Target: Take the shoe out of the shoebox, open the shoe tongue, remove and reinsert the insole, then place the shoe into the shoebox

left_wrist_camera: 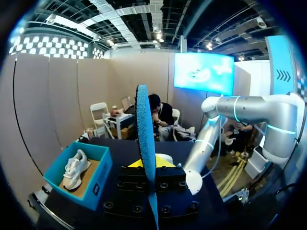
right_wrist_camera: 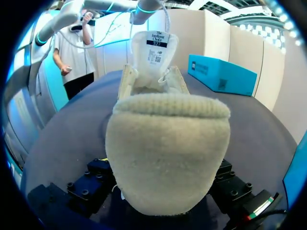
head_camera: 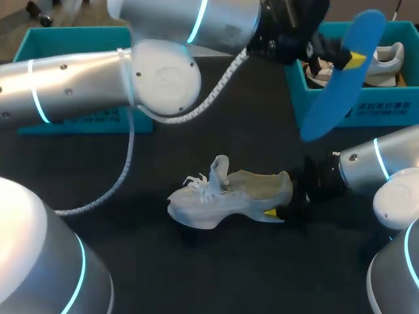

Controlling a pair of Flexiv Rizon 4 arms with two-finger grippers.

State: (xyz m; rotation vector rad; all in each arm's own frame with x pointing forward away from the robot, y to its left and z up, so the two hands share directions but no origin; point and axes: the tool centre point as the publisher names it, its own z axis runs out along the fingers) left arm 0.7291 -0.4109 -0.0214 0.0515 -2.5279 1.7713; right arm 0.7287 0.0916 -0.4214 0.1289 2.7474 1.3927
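A: Now, head view first: the insole is out and up in the air, at about two o'clock from the shoe. It's pinched in the left gripper, fingers nearly closed on its thin body.

B: And the shoe stands on the desk, toe to nine o'clock, tongue lifted. The right gripper looks clamped on the heel. One yellow tip shows there, the other is hidden.

A: Left wrist view: the insole sits edge-on between the fingers, running out to their twelve o'clock. The shoebox sits off at their ten o'clock, with a second shoe inside.

B: Right wrist view: the heel fills everything dead ahead, tongue upright beyond it.

A: So I'd call removal done and reinsertion the step in hand.

B: Next, I reckon, bring the insole over the shoe and tip its toe end into the open collar. Then slide it toward nine o'clock while the heel is held.
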